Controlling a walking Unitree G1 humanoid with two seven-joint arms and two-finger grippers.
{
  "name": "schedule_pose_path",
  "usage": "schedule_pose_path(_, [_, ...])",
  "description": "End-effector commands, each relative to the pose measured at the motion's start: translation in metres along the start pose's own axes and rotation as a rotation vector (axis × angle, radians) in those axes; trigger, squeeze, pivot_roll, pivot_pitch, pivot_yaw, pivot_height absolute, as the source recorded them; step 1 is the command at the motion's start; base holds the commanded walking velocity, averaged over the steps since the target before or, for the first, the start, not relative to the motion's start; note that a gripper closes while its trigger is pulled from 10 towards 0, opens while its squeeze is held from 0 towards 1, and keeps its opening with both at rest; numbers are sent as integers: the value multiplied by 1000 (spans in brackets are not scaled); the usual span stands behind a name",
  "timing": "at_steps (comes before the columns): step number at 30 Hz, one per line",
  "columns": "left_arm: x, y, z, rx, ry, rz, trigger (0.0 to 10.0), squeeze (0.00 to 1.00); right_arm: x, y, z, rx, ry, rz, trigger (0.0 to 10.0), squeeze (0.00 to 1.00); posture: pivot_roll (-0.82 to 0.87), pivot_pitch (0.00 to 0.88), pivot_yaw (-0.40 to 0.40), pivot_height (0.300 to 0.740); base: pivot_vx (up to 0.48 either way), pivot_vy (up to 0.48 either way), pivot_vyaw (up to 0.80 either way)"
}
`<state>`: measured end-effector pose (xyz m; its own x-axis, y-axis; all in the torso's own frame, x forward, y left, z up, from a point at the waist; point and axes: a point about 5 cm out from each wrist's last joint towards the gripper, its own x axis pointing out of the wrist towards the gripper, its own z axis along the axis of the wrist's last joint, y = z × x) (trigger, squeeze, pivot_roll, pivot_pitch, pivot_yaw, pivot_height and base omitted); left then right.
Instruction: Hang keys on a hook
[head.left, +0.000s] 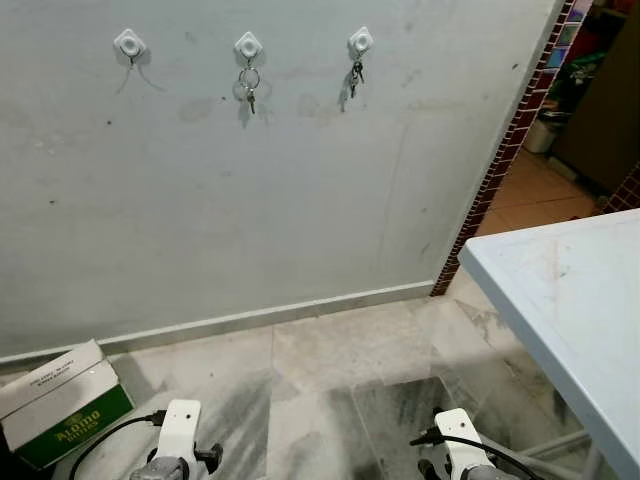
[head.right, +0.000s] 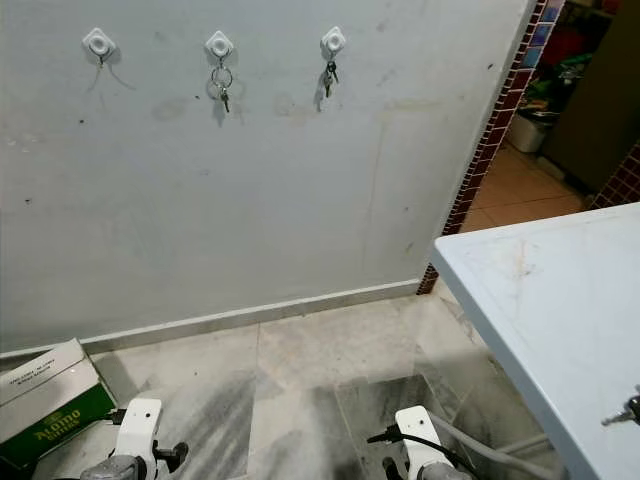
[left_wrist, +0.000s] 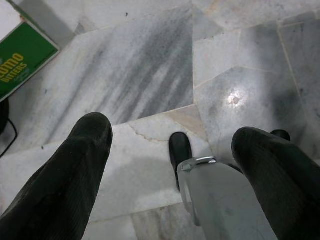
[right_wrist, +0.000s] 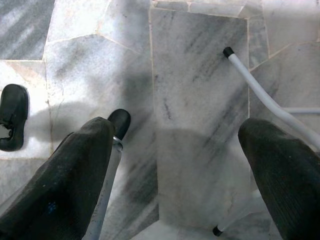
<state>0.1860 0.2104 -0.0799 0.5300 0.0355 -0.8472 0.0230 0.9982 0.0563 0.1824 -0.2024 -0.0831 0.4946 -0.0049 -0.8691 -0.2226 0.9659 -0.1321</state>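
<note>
Three white hooks sit in a row high on the grey wall. The left hook is bare. A key ring hangs from the middle hook, and a darker bunch of keys from the right hook. A small metal piece that looks like keys lies at the near edge of the white table. My left gripper and right gripper both hang low over the marble floor, open and holding nothing.
A white and green cardboard box stands on the floor at the left by the wall. The table's white legs are beside my right gripper. A tiled wall edge borders a doorway at the right.
</note>
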Motion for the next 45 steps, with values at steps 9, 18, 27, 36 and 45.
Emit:
schedule_pose_path(9, [0,0,-1,19,6,6,10000,0,0,0,0,-43,3,1,10000,0,3,1,-34,740,0,0,222])
schedule_pose_path(18, [0,0,-3,23,14,4,10000,0,0,0,-2,-45,7,5,10000,0,4,9,-38,740,0,0,617])
schedule_pose_path(27, [0,0,-4,27,12,0,10000,0,0,0,-3,-61,11,3,10000,0,0,13,-37,740,0,0,0])
schedule_pose_path(36, [0,1,-3,38,13,10,10000,0,0,0,-2,-67,10,3,10000,0,0,14,-35,740,-27,0,0])
schedule_pose_path(45, [0,1,-1,45,13,12,10000,0,0,0,0,-76,8,3,10000,0,2,12,-35,740,-264,0,0])
